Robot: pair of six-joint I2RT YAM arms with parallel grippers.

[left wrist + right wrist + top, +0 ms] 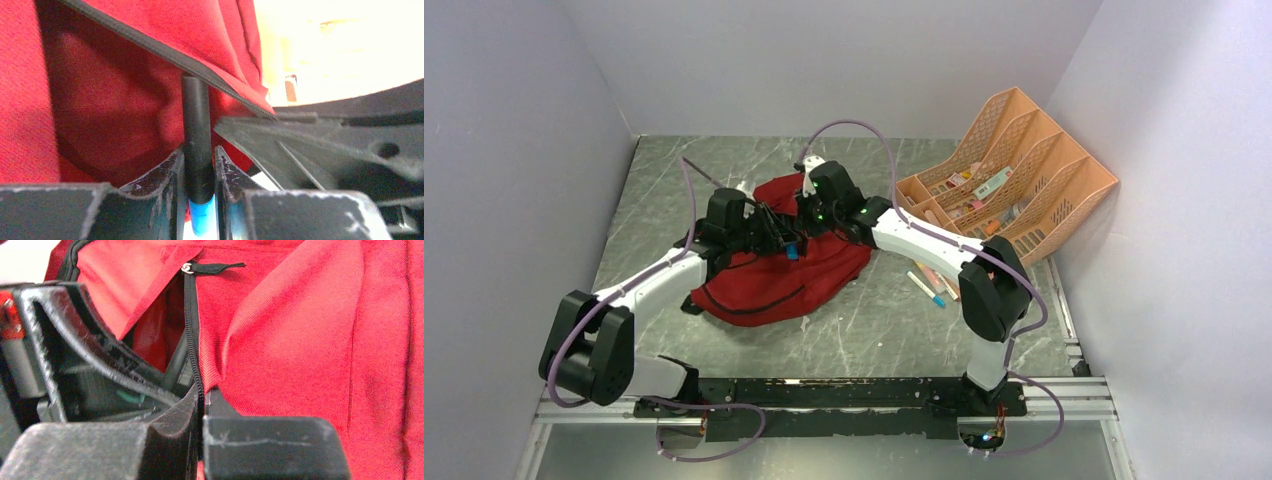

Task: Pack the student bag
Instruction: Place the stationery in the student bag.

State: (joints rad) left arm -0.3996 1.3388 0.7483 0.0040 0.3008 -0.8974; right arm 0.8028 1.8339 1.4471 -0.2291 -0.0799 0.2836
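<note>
The dark-red student bag [774, 275] lies flat mid-table. My left gripper [790, 246] is shut on a marker with a black cap and blue body [197, 150], its black end pointing at the bag's open zipper edge [150, 47]. The blue end shows in the top view [792, 252]. My right gripper [809, 212] is shut on the bag's black zipper edge [192, 340] and holds the opening apart; the left gripper's fingers [100, 360] show in that gap. The zipper pull [210, 266] lies farther up.
A peach mesh desk organiser [1009, 175] stands at the back right with several small items in it. A few pens [934, 283] lie on the table between the bag and the organiser.
</note>
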